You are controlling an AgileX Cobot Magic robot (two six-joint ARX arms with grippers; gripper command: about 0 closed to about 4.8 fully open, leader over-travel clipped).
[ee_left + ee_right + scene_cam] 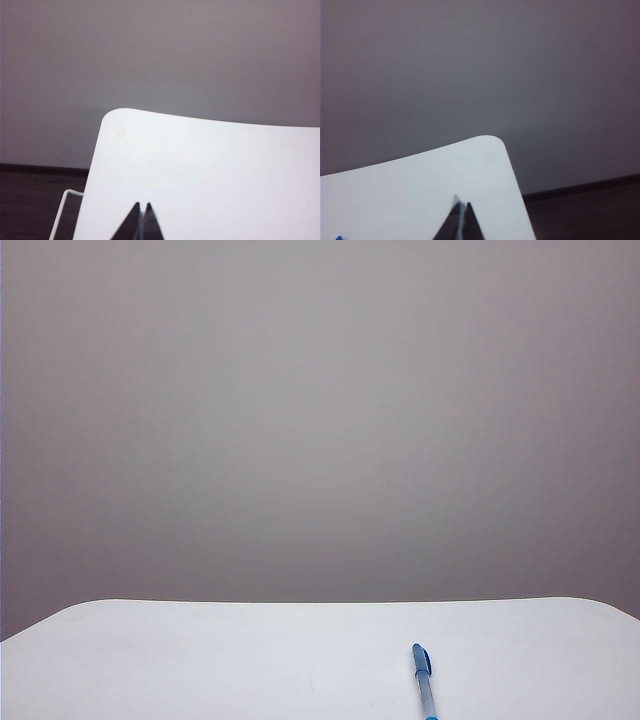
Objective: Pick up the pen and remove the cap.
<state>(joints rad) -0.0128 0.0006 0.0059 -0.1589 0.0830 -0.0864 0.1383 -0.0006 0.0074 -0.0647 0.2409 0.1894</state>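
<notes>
White table (250, 660) is bare across left, middle & far side in exterior view; only thing on it is the pen (424, 680) w/ cap (421, 660) on, lying near front edge, right of centre. Left gripper (141, 207) & right gripper (461, 205), jaws together, each sit over the near part of the table w/ open surface ahead. Nothing beside the pen

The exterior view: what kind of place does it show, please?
Probably a bare test bench: a plain white table against a blank grey wall, with only a capped pen on it. The left end effector and right end effector are shut.
</notes>
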